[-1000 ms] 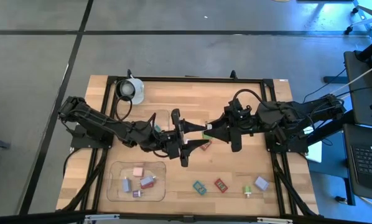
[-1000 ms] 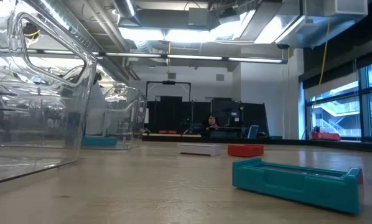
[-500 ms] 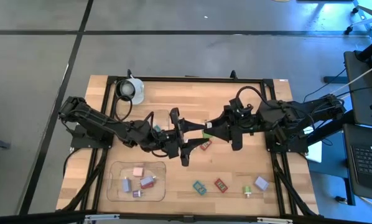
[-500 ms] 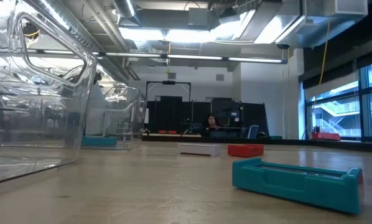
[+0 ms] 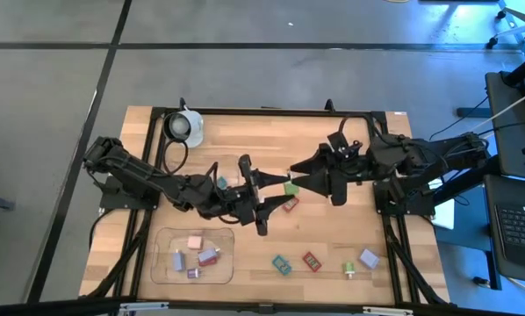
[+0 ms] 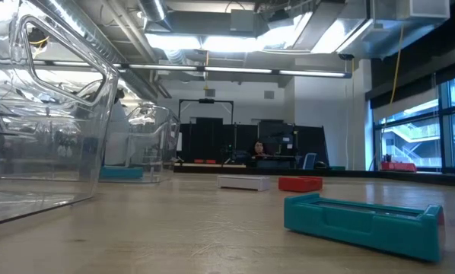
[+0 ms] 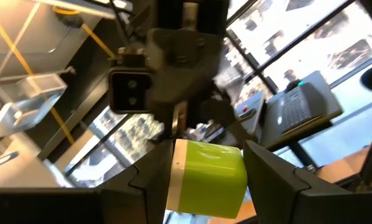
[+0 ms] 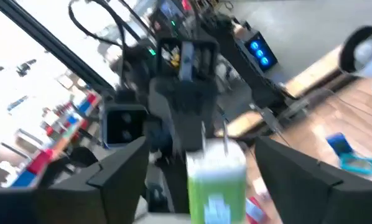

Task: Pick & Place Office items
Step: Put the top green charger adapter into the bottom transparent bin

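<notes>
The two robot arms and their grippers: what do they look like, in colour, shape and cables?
Both arms are black and built of jointed segments. The left gripper and the right gripper each end in two long, tapering dark fingers. Black cables loop along the arms, most clearly above the right wrist. Each wrist carries a small boxy camera. No markings are readable.

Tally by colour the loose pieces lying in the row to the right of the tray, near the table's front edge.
Teal piece: 1
Red piece: 1
Green-and-white piece: 1
Lavender piece: 1
Total: 4
</notes>
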Robot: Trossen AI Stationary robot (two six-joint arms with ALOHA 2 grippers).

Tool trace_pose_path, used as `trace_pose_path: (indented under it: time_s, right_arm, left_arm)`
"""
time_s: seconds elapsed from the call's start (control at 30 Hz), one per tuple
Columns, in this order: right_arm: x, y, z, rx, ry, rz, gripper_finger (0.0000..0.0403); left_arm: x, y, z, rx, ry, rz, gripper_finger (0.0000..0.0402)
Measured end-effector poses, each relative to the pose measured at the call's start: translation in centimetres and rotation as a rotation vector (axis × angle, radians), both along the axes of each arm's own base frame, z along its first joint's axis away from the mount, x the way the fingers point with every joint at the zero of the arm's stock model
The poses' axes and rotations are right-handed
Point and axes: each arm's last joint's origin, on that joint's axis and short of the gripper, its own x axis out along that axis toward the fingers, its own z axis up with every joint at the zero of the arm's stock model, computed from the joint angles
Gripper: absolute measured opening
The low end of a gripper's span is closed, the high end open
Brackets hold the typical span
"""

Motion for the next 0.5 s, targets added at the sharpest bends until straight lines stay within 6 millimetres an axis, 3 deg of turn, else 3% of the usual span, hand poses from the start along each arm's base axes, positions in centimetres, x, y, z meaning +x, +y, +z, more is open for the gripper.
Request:
trace_pose_path:
  time_s: [0.2, 0.5]
  right_arm:
    - [-2.3, -1.5, -0.8, -0.079, 0.168, -0.046, 0.0333]
    - [-5.8, -3.2, -2.8, -0.267, 0.455, -0.274, 0.0341]
  left_arm:
    - [-0.3, -0.1, 0.5, -0.041, -0.048, 0.056, 0.0170]
    - [-1.2, -0.4, 1.9, -0.128, -0.183, 0.089, 0.0170]
